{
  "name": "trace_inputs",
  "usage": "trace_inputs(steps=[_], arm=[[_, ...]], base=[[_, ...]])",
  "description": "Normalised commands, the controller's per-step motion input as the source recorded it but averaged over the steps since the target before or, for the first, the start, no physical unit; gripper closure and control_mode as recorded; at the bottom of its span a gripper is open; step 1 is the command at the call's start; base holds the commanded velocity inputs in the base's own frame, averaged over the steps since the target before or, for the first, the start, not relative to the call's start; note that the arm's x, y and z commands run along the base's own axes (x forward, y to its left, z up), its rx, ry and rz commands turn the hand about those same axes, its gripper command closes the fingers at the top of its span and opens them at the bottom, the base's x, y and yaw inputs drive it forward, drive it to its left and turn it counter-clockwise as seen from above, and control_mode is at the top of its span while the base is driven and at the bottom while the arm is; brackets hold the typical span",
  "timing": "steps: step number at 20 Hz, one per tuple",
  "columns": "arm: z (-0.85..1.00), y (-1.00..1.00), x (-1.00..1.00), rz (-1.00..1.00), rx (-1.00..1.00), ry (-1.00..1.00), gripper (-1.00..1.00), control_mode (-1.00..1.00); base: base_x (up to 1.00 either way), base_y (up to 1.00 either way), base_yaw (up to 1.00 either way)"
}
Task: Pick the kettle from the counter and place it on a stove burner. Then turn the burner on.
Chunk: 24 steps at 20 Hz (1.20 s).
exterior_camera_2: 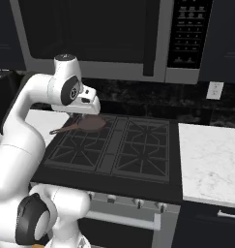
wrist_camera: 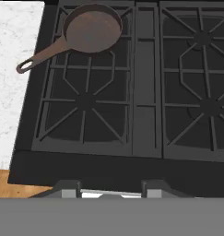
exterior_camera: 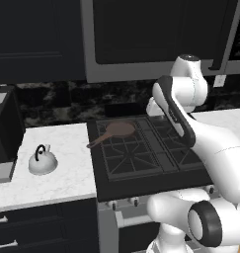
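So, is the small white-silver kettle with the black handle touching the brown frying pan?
Apart. In the left base view the small white-silver kettle stands on the white marble counter, and bare counter lies between it and the brown long-handled frying pan on the cooktop.

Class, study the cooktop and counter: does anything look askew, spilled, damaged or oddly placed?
Nothing is spilled or damaged. The kettle stands upright on the counter. One small oddity: the frying pan on the rear-left grate has its handle jutting out over the counter.
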Motion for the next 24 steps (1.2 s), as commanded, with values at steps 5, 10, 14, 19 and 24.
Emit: trace_inputs(steps=[5, 10, 14, 19, 24], arm=[[0.0, 0.01, 0.0, 0.0, 0.0, 0.0, -1.0, -1.0], [0.01, 0.47, -0.59, 0.11, -0.04, -0.17, -1.0, -1.0], [-0.02, 0.86, -0.61, 0.07, 0.13, -0.15, -1.0, -1.0], [0.0, 1.0, -0.59, 0.08, 0.1, -0.16, -1.0, -1.0], [0.0, 1.0, -0.55, 0.09, 0.04, -0.17, -1.0, -1.0]], base=[[0.0, 0.0, 0.0], [0.0, 0.0, 0.0], [0.0, 0.0, 0.0], [0.0, 0.0, 0.0], [0.0, 0.0, 0.0]])
